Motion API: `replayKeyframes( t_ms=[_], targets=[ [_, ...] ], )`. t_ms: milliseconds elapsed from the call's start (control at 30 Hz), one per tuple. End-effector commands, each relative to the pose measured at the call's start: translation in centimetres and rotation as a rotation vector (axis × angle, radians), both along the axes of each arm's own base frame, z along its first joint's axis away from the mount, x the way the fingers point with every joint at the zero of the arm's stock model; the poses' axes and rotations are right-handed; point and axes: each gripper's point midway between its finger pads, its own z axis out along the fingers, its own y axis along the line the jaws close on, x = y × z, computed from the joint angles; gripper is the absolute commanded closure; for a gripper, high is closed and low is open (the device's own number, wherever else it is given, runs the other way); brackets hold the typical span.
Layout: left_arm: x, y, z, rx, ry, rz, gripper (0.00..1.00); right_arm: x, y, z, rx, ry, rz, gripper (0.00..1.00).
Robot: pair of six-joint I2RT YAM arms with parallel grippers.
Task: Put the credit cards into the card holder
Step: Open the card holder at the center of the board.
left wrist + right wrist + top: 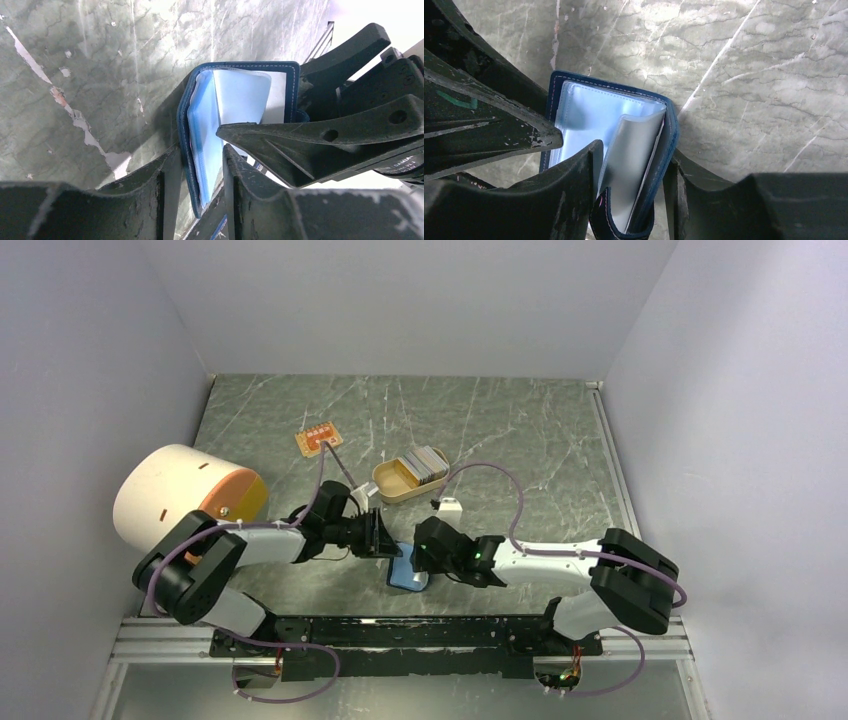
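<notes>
The card holder (408,574), navy outside and light blue inside, stands partly open on the table between both arms. My left gripper (385,537) is part open around one flap; in the left wrist view its fingers (200,165) are on either side of the card holder (240,95) at that flap's edge. My right gripper (418,550) is part open around the other flap, seen in the right wrist view as the jaws (631,180) around the card holder (589,115). The credit cards (425,462) lie stacked in the tan oval tray (392,483) behind.
A small orange board (318,438) lies at the back left. A large white cylinder with an orange end (185,498) sits on the left beside my left arm. A small white piece (450,505) is fixed to my right gripper.
</notes>
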Motion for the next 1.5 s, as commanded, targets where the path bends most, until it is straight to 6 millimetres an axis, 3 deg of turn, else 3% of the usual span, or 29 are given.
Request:
replayKeyframes(
  t_ms=[0, 200, 467, 633, 833, 1133, 1233, 1467],
  targets=[
    [0.1, -0.9, 0.4, -0.032, -0.025, -0.036, 0.60, 0.5, -0.1, 0.5, 0.026, -0.025, -0.024, 0.51],
    [-0.4, -1.6, 1.2, -0.121, -0.014, -0.050, 0.65, 0.4, -0.3, 0.3, 0.035, -0.025, -0.034, 0.53],
    [0.2, -1.1, 0.5, -0.051, -0.022, -0.028, 0.90, 0.4, -0.3, 0.3, 0.031, -0.026, -0.028, 0.54],
    [0.8, 0.5, 0.2, 0.098, -0.038, 0.009, 0.91, 0.5, -3.1, 0.3, -0.095, -0.019, -0.064, 0.47],
    [0.3, 1.4, -0.2, 0.158, 0.001, 0.024, 0.91, -0.3, -5.9, -1.0, -0.151, -0.022, -0.082, 0.49],
    [0.3, 1.3, 0.4, 0.133, 0.010, 0.046, 0.91, -0.1, -5.1, -2.0, -0.179, -0.015, -0.042, 0.57],
    [0.4, 1.5, 0.4, 0.152, 0.012, 0.061, 0.91, 0.4, -4.4, -0.3, -0.167, -0.039, -0.035, 0.56],
    [0.5, 2.0, 0.8, 0.183, 0.013, 0.082, 0.91, 2.7, -2.0, 7.1, -0.007, -0.201, 0.033, 0.47]
  ],
)
